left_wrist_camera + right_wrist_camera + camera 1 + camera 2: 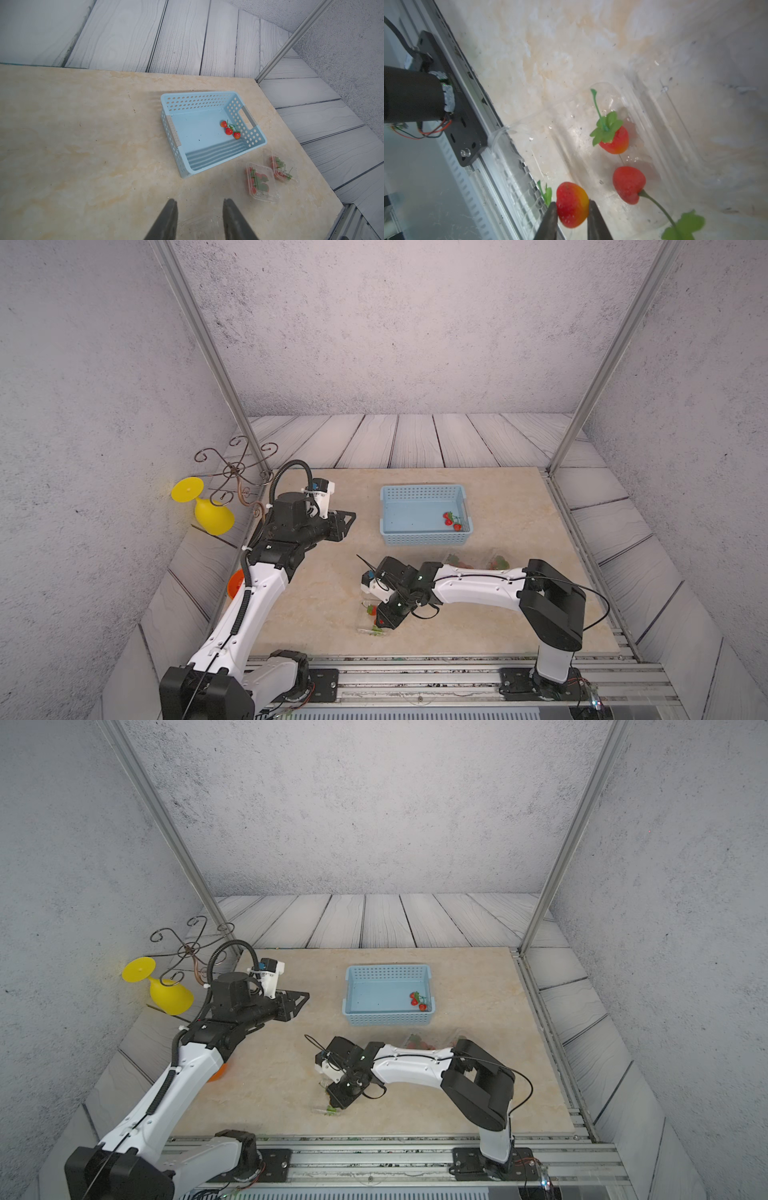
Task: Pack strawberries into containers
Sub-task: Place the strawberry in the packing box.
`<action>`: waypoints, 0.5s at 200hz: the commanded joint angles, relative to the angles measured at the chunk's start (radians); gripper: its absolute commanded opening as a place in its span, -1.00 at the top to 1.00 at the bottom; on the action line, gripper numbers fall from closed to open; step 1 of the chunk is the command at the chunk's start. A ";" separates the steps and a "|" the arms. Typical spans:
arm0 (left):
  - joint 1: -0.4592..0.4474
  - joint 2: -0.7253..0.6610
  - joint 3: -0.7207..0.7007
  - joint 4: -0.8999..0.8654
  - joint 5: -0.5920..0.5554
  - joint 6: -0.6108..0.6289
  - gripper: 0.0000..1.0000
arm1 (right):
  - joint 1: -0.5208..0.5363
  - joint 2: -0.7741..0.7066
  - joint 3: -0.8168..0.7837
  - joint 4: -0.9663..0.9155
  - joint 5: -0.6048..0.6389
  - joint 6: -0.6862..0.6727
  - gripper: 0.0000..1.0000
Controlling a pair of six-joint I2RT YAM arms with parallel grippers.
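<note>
My right gripper (pixel 572 204) is opening around a red strawberry (pixel 571 199), low over one edge of an open clear container (pixel 654 128). Two more strawberries (pixel 614 139) (pixel 629 185) lie inside it. In both top views that gripper (pixel 380 620) points down at this container (pixel 322 1108) near the table's front. Three strawberries (pixel 452 521) (pixel 229 129) lie in the blue basket (pixel 422 491). Two closed containers (pixel 261 182) (pixel 282 169) holding berries stand in front of the basket. My left gripper (pixel 199 202) (pixel 347 522) hangs open and empty left of the basket.
A yellow goblet (pixel 210 508) and a wire stand (pixel 235 468) sit at the back left. An orange bowl (pixel 236 583) shows partly behind my left arm. The aluminium rail (pixel 415 672) runs along the table's front edge, close to the open container.
</note>
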 commanded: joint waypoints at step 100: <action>0.003 -0.016 -0.012 0.008 -0.002 0.005 0.20 | 0.010 0.105 0.123 -0.218 0.222 -0.001 0.28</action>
